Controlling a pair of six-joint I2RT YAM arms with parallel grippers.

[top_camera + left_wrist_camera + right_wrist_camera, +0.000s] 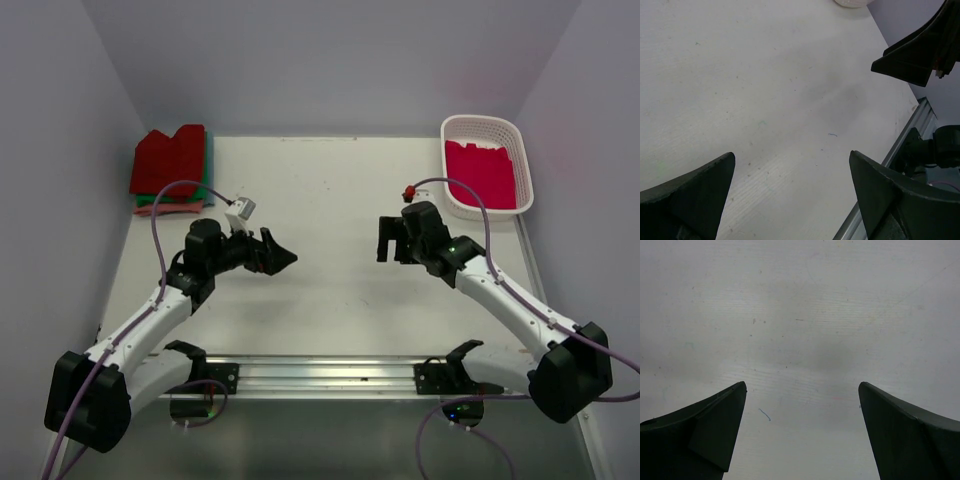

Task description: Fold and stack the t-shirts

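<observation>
Beneath the left gripper and the right gripper lies only counter. Both gape wide, holding nothing. Beyond the left gripper, the folded t-shirts sit stacked out of the way. Beyond the right gripper, the crimson-pink t-shirt waits in its basket, probably next.

White arm links, black joints, black jaws, lilac cables

White table; pale lilac walls; even light
</observation>
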